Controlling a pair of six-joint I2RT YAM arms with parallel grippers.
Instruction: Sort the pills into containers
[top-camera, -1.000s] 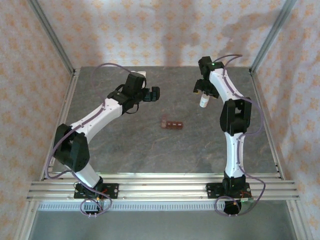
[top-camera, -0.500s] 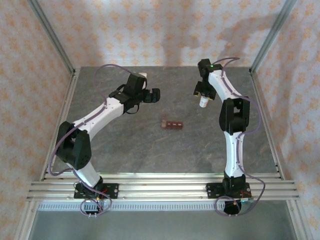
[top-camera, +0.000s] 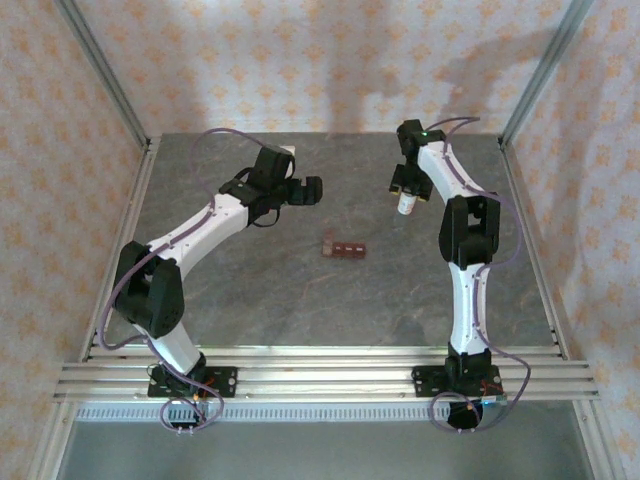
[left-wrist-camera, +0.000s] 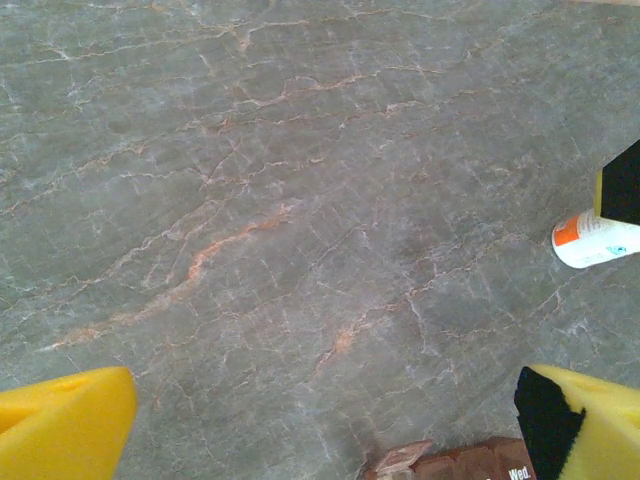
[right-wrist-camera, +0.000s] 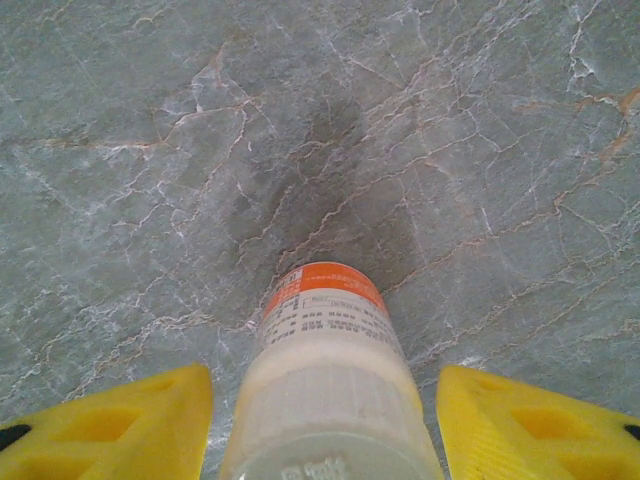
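Two yellow fingers of the right gripper bracket a white bottle, about half closed.
Slim gaps show on either side, so a firm hold cannot be confirmed; an uneven squeeze could tip the bottle or let it slip. It is behind and right of the brown container strip, well apart. The left gripper, wide open and empty, hovers behind-left of the strip.
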